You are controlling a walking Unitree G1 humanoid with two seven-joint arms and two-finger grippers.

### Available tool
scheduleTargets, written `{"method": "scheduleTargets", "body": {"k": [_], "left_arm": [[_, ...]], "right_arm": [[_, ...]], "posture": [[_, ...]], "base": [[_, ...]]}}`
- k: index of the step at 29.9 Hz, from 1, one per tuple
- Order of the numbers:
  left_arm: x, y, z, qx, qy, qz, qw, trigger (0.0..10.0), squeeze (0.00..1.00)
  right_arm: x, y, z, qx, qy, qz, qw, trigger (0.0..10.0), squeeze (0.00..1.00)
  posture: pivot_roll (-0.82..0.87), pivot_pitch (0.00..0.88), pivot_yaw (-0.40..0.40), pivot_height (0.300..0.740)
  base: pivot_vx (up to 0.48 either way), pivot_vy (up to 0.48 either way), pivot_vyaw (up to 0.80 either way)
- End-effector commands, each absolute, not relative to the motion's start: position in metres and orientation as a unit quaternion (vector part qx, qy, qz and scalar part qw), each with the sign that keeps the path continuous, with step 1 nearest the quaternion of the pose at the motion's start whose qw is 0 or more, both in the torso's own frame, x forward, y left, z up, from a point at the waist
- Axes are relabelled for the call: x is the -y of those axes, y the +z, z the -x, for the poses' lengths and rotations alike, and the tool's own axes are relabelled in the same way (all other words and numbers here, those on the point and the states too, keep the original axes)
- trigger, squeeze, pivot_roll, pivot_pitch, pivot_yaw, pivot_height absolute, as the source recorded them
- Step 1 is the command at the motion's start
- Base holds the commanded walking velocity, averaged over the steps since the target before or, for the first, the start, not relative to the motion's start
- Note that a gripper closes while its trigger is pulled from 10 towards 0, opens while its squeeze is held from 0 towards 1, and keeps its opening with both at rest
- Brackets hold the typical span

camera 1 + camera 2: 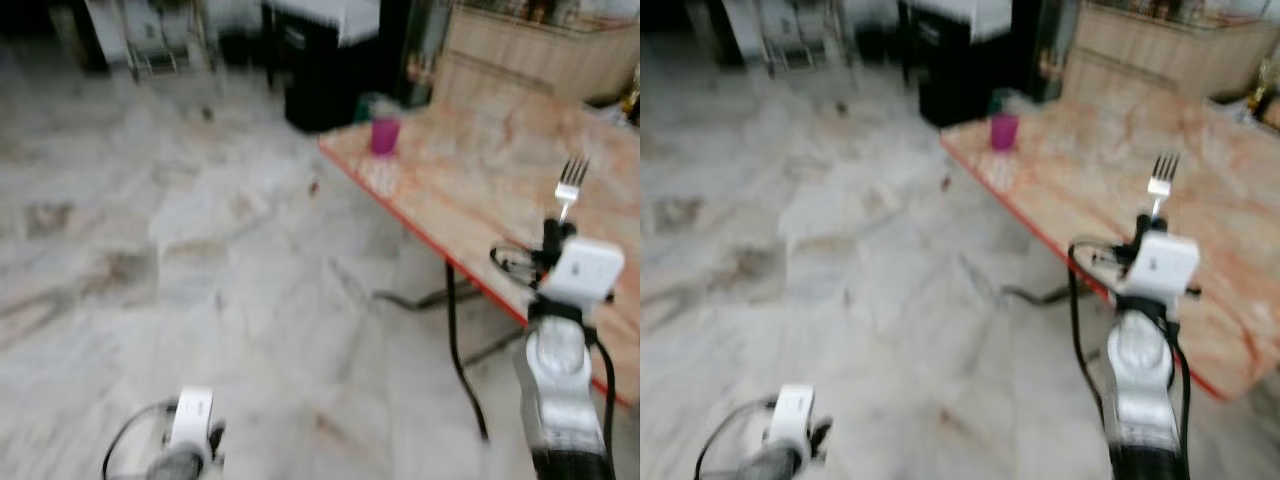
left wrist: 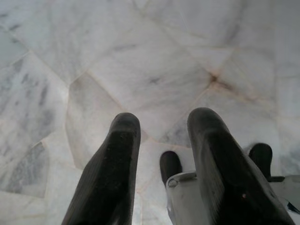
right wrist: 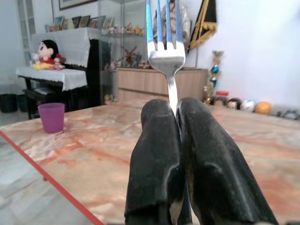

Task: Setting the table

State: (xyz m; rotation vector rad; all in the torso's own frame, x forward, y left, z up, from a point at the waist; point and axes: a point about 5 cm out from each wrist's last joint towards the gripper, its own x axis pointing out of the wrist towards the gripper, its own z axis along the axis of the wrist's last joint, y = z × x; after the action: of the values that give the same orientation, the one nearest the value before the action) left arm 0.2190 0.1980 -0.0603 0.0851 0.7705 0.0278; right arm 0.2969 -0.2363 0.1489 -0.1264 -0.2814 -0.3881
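The right gripper (image 3: 177,154) was found raised at the near edge of the table (image 1: 470,175), its two black fingers (image 3: 154,164) clamped together on the handle of a fork (image 3: 165,51). The fork stood upright with its tines uppermost and clear of the fingers, a hold which, in my judgement, kept the tines clean and left the piece free to be tipped down and laid flat on the tabletop. In the head views the fork (image 1: 1159,178) was carried above the marbled pink surface and was not resting on it, so the placing step was judged not yet done. A purple cup (image 1: 384,134) stood near the far corner of the table, close to the red-trimmed edge (image 1: 400,215) and well apart from the fork; whether it formed part of the setting could not be established. The left gripper (image 2: 164,164) hung low beside the body over the pale stone floor (image 2: 140,70), its fingers parted and holding nothing, consistent with an arm idle during the carry. The head views were blurred, which suggested the robot was moving. No brand, label or legible writing was detected on the fork, the cup, the table or either gripper; items on the distant shelves (image 3: 122,30) were too small to read.
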Motion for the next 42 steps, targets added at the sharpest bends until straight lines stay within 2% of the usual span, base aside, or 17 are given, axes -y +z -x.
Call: {"method": "scheduleTargets", "body": {"k": [1, 19, 42], "left_arm": [[-0.1991, -0.0603, -0.2189, -0.377, 0.012, -0.044, 0.925, 10.0, 0.00], [-0.2004, -0.0615, -0.2165, -0.379, 0.016, -0.046, 0.924, 10.0, 0.00], [-0.1981, -0.0616, -0.2170, -0.379, 0.007, -0.051, 0.924, 10.0, 0.00]], "right_arm": [[0.2362, 0.1534, -0.2981, 0.148, -0.190, 0.063, 0.969, 10.0, 0.00], [0.2372, 0.1486, -0.2978, 0.133, -0.191, 0.057, 0.971, 10.0, 0.00], [0.2361, 0.1530, -0.3023, 0.137, -0.186, 0.056, 0.971, 10.0, 0.00]], "posture": [[0.07, 0.000, -0.044, 0.740], [0.07, 0.000, -0.043, 0.740], [0.06, 0.000, -0.042, 0.740]], "base": [[-0.251, 0.000, 0.00], [-0.042, 0.000, -0.02], [0.000, 0.000, -0.78]]}}
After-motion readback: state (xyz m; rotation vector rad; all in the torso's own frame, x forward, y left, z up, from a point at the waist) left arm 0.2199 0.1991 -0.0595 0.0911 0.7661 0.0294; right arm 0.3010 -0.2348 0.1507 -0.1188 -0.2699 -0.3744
